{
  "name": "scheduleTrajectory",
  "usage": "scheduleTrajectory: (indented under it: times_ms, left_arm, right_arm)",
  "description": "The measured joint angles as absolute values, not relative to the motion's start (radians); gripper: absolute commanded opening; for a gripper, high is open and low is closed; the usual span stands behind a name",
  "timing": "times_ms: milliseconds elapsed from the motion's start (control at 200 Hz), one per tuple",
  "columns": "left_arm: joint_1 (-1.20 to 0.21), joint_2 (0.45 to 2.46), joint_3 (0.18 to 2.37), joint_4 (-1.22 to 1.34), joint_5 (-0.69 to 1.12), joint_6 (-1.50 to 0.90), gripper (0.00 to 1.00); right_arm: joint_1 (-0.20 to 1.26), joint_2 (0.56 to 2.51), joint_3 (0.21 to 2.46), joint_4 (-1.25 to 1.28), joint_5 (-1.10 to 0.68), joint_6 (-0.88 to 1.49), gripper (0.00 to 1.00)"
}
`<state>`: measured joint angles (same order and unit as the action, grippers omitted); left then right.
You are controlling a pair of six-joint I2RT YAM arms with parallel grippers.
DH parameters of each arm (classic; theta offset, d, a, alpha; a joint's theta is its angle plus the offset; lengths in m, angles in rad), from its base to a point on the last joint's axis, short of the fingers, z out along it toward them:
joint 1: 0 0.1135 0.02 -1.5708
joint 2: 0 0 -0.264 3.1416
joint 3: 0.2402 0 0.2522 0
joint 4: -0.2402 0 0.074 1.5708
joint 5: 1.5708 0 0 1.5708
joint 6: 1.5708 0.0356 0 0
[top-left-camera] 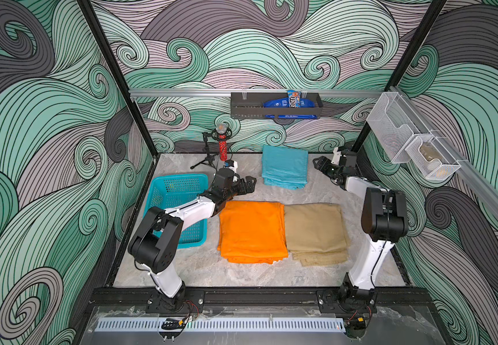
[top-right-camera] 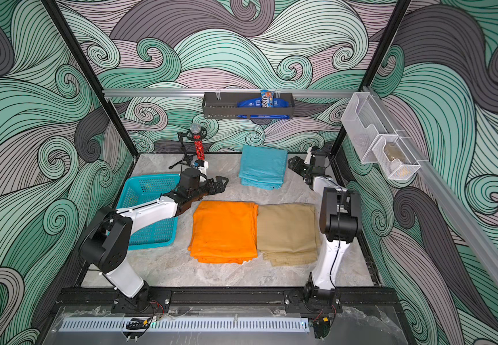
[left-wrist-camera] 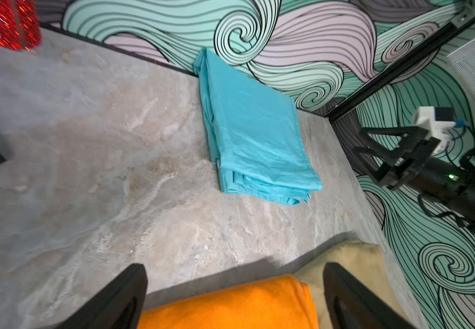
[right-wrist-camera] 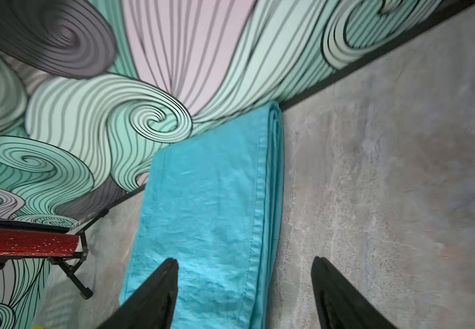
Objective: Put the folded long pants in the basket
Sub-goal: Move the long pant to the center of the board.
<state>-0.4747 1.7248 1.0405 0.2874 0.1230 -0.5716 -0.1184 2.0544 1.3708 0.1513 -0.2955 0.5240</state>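
Right gripper (right-wrist-camera: 245, 259) is hanging just beside the teal-blue pants (right-wrist-camera: 210, 199) with jaws apart and nothing held, one finger lying over the cloth and the other over bare worktop (right-wrist-camera: 387, 185), so the garment's folded long edge is running between them. Those pants are lying by the back wall (top-left-camera: 271, 68), long axis pointing front to back, far nearer this arm than the left gripper (top-left-camera: 249, 182), which is gaping empty over the orange pants (top-left-camera: 252, 231) at their far edge. Every pair, khaki pants (top-left-camera: 315, 230) included, is sitting outside the basket (top-left-camera: 179, 177) at the worktop's left.

The marbled table (top-left-camera: 241, 274) holds the basket (top-left-camera: 182, 176), teal pants (top-left-camera: 283, 167), orange pants (top-left-camera: 252, 230), khaki pants (top-left-camera: 315, 230) and microphone stand (top-left-camera: 209, 159).
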Motion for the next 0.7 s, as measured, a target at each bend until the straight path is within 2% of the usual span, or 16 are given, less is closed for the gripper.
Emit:
scheduleTrajectory:
  times_ms: [175, 385, 470, 535, 610, 700]
  left_arm:
    - [-0.475, 1.746, 1.066, 0.282, 0.163, -0.597, 0.99]
    - [-0.475, 1.745, 1.066, 0.268, 0.189, -0.596, 0.99]
    - [-0.475, 1.743, 1.066, 0.262, 0.192, -0.596, 0.99]
    - [-0.474, 1.741, 1.066, 0.262, 0.191, -0.595, 0.99]
    - [-0.474, 1.737, 1.065, 0.261, 0.191, -0.595, 0.99]
    - [-0.474, 1.729, 1.063, 0.266, 0.191, -0.594, 0.99]
  right_arm:
    - [-0.088, 2.197, 1.475, 0.052, -0.330, 0.532, 0.77]
    - [-0.043, 2.273, 1.551, 0.014, -0.366, 0.538, 0.77]
    - [-0.020, 2.281, 1.561, 0.015, -0.369, 0.541, 0.72]
    - [-0.004, 2.289, 1.567, 0.012, -0.369, 0.549, 0.61]
    - [0.009, 2.302, 1.578, 0.007, -0.372, 0.557, 0.41]
    - [0.019, 2.314, 1.582, 0.002, -0.378, 0.579, 0.12]
